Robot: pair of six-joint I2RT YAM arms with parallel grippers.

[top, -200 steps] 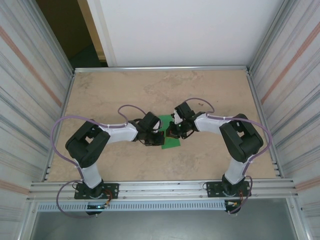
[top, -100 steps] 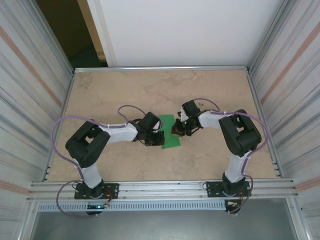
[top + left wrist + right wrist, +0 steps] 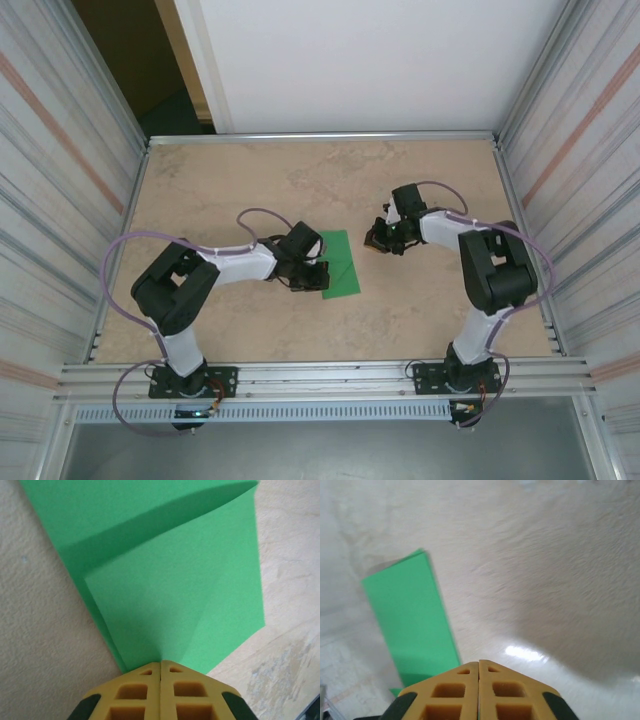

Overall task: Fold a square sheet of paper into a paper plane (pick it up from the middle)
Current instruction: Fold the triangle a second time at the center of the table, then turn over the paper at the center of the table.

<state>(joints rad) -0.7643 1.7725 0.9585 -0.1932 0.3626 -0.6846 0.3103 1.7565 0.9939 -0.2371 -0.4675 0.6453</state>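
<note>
The left hand is seen closed, its fingertips set on the left edge of the folded green sheet of paper, which is laid flat at the middle of the counter. The right hand is seen shut, empty, near the sheet's far right corner and clear of it.

The square sheet of paper is plain bright green, darker under its raised layer. The surface around it is beige, faintly marbled. The left hand and right hand are mustard yellow with dark trim. The arms are black and white, and the cables are lilac.
</note>
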